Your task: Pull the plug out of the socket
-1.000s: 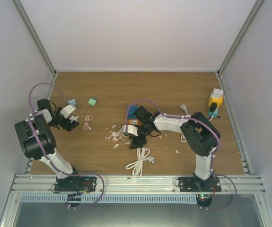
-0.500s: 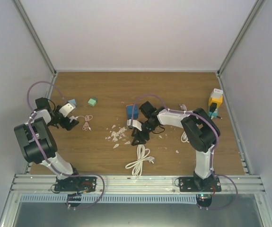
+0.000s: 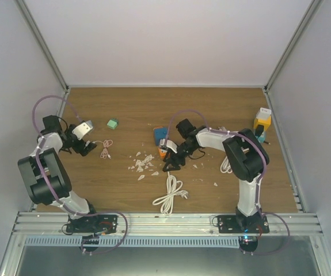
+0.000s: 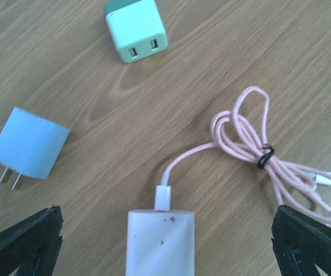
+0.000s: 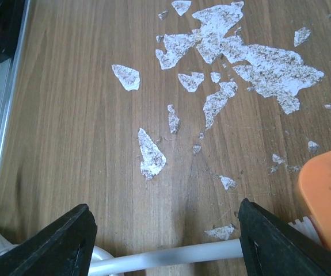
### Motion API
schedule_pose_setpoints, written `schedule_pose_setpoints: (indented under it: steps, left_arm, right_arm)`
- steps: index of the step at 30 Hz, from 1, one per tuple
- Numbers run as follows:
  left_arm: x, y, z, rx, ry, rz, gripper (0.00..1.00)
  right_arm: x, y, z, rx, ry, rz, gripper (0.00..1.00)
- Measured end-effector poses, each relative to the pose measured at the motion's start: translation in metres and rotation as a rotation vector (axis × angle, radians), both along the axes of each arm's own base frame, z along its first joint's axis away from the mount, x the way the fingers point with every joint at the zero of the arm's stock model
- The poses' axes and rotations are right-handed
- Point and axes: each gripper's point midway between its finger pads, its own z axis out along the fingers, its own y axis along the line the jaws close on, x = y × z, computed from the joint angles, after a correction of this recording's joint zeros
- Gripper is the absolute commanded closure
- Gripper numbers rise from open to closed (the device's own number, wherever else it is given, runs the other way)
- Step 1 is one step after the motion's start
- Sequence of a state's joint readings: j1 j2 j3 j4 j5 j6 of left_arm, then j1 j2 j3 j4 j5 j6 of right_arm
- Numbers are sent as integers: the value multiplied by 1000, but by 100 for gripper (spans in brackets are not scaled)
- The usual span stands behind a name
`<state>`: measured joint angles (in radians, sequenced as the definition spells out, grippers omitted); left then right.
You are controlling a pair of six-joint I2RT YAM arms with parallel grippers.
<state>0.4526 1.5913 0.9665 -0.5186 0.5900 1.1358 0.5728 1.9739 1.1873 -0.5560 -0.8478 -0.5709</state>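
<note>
Well left of the paper scraps [image 3: 143, 163], the left gripper [image 4: 165, 244] stands wide open over a white charger [image 4: 160, 233] with a pink cable [image 4: 251, 149]. A blue charger [image 4: 28, 144] and a green charger [image 4: 136, 29] lie nearby. Just right of the scraps, the right gripper [image 5: 168, 241] is open too, with a white cord [image 5: 171, 257] between its fingers. The orange socket [image 5: 328, 198] lies at the scraps' right edge, beside that gripper.

Wooden table [image 3: 223, 106] with white cord [image 3: 169, 195], pink cable [image 4: 251, 144], mint charger [image 4: 136, 29], scraps [image 5: 257, 57].
</note>
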Motion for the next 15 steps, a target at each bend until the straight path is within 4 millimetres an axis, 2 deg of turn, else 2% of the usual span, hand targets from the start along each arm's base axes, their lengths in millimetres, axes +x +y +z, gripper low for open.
schedule_pose_setpoints:
  steps: [6,15]
  left_arm:
    - [0,-21,6,-14,-3,-50,1]
    - [4,-54,25,-25,-47,-118,1]
  right_arm:
    - [8,-12,-4,-29,-25,-13,30]
    - [52,-65,-8,-120,-134,-159,28]
